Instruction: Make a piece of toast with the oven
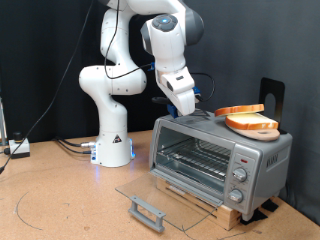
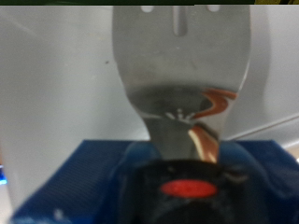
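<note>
The gripper (image 1: 188, 103) hangs just above the top of the oven (image 1: 215, 160), near its rear corner on the exterior view's left. In the wrist view its blue fingers (image 2: 93, 177) appear clamped round the black handle of a metal spatula (image 2: 182, 65), whose broad blade reaches ahead of the hand and mirrors a streak of brown crust.

From the gripper, the piece of toast (image 1: 252, 123) sits at about 3 o'clock in the exterior view, lying flat on a wooden board on the oven's roof, near but apart from the blade. An orange-brown shape (image 1: 240, 108) rests just behind it; whether that is a second slice or a plate is unclear.

At about 6 o'clock the glass door (image 1: 150, 195) is already dropped open, its bar handle (image 1: 148, 211) nearest the camera, and the wire rack (image 1: 195, 155) looks bare.

To my eye the work in hand is getting the blade under the slice. That calls for a low, nearly flat blade and a slow slide, so the bread is lifted and not pushed off the far edge.

The arm rises from its base (image 1: 113, 150), folds at the elbow and bends down, with the wrist tilted toward the slice.
</note>
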